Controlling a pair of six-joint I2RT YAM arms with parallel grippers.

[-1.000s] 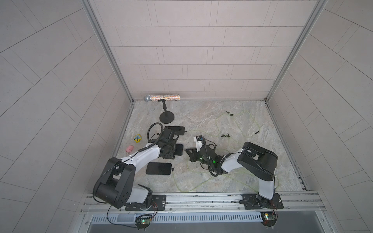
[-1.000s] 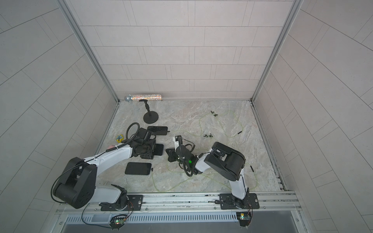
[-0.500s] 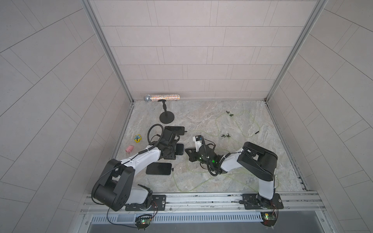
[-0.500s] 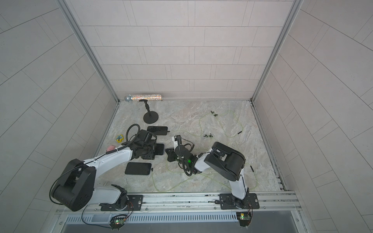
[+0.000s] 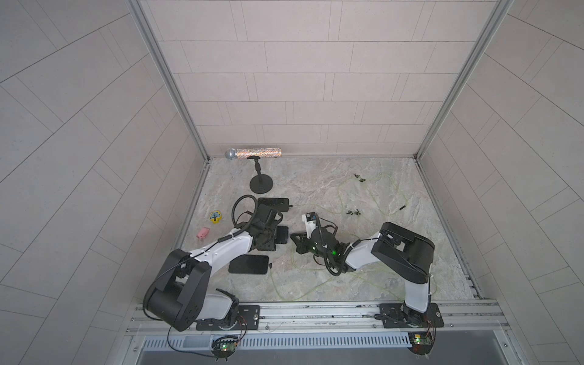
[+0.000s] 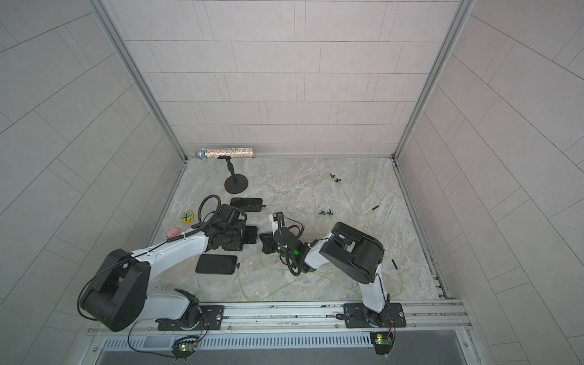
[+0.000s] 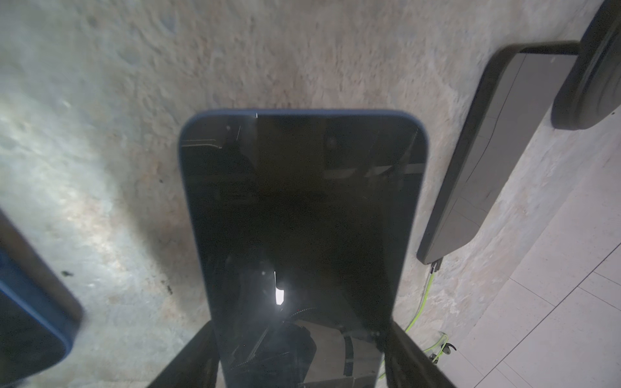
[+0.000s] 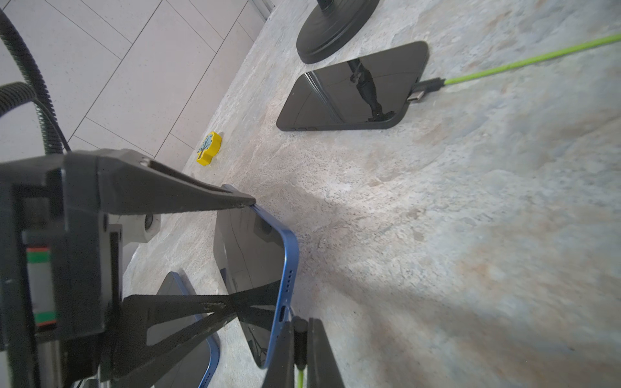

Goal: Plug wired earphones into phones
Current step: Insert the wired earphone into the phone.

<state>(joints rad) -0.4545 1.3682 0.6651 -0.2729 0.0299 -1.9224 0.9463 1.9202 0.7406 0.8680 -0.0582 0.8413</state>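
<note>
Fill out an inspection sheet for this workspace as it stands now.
Surface: marbled tabletop, flat.
Job's things: far phone and near phone lie flat, each cabled at one end; middle phone is gripped; earbuds lie loose.
Clutter: glitter microphone, black stand, yellow piece, pink piece.
Grippers: left gripper clamps the middle phone's sides; right gripper is shut on a plug next to that phone's port.
Cables: pale green earphone cables loop across the surface.
Surroundings: tiled walls; metal rail in front.
</note>
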